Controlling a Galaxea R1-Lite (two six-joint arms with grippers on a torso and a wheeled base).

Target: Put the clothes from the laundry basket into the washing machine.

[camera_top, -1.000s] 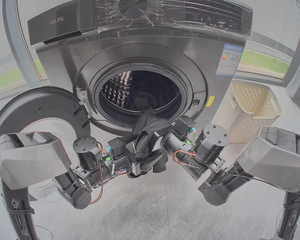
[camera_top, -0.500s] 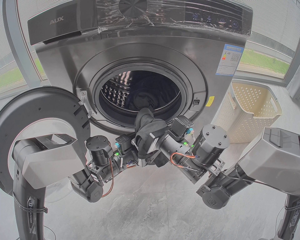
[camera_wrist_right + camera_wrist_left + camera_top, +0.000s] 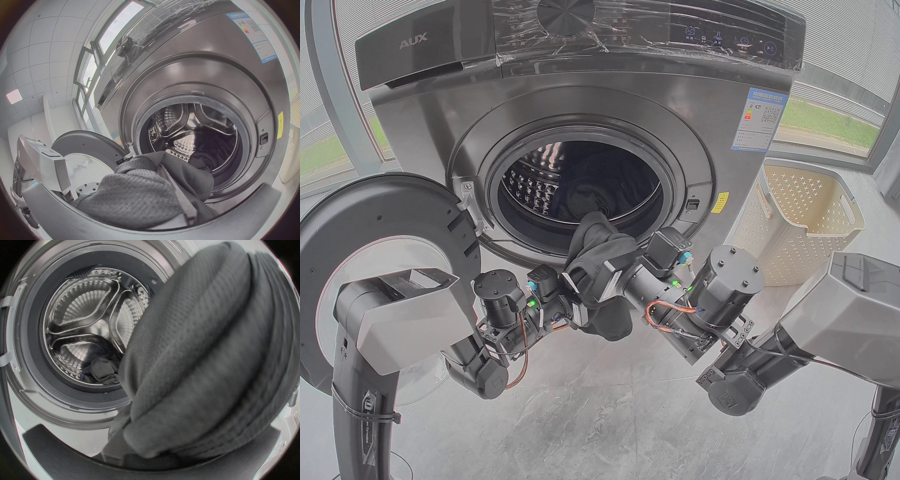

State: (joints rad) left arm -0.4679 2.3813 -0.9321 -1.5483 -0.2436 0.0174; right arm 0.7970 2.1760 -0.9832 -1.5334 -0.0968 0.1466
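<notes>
A dark grey garment (image 3: 594,262) lies bunched over both grippers just below the washing machine's open drum mouth (image 3: 494,187). Its top edge reaches the lower lip of the opening. My right gripper (image 3: 607,278) is under the cloth and shut on it; the mesh fabric (image 3: 140,193) covers its fingers. My left gripper (image 3: 576,307) presses against the garment's lower left side, and the cloth (image 3: 203,365) hides its tip. More dark clothes (image 3: 103,368) lie at the bottom of the steel drum (image 3: 184,125).
The round door (image 3: 381,219) stands swung open to the left, close behind my left arm. A cream laundry basket (image 3: 800,219) sits on the floor right of the machine. Grey floor lies open in front.
My left arm has drawn in toward the machine and its gripper has moved down against the garment. The garment has shifted slightly up toward the drum mouth. The right arm has barely moved.
</notes>
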